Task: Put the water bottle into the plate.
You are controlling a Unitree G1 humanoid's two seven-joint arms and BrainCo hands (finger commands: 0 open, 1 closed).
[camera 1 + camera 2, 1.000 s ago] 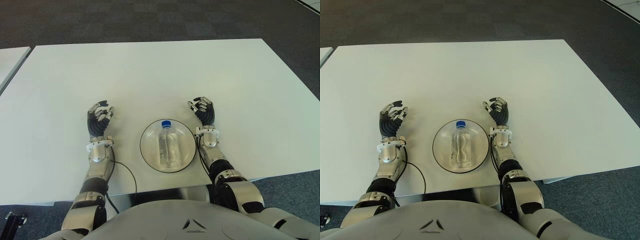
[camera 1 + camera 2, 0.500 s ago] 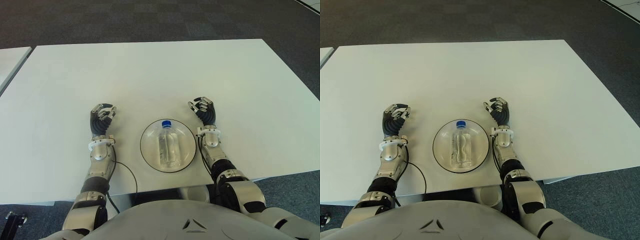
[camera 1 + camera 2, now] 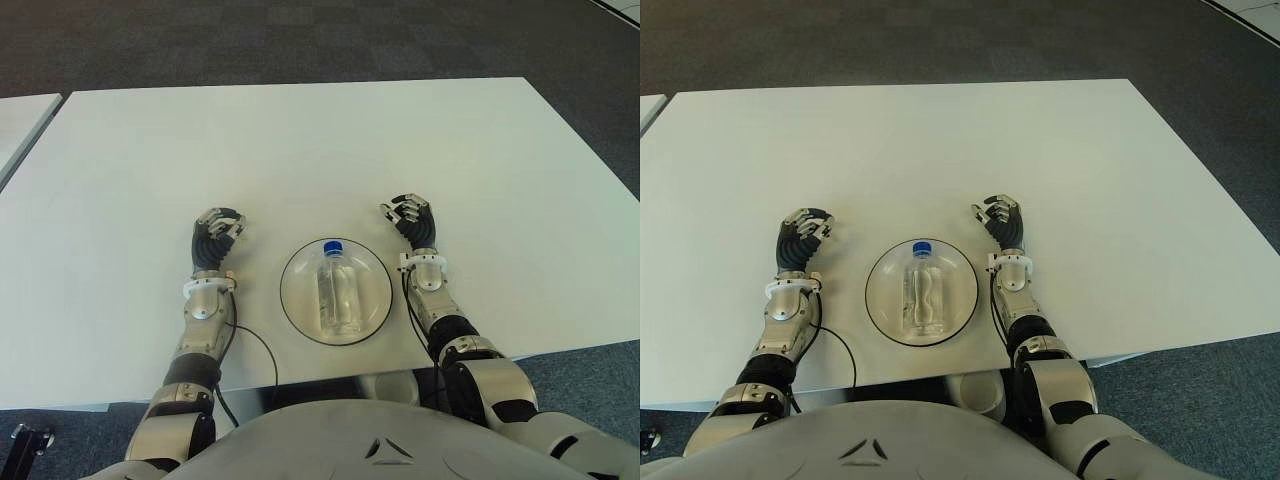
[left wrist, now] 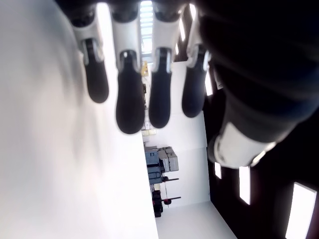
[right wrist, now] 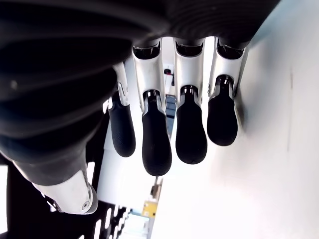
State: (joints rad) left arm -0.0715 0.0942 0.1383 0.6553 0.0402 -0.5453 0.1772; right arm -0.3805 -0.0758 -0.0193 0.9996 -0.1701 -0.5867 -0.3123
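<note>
The left hand had its fingers curled inward, gripping nothing; the right hand had its fingers bent likewise, also empty. Between them the water bottle lay on its side in the plate, blue cap pointing away from the robot, on the white table. Nothing stood between hands and plate. Since a second earlier, the left hand had closed and shifted nearer the plate.
</note>
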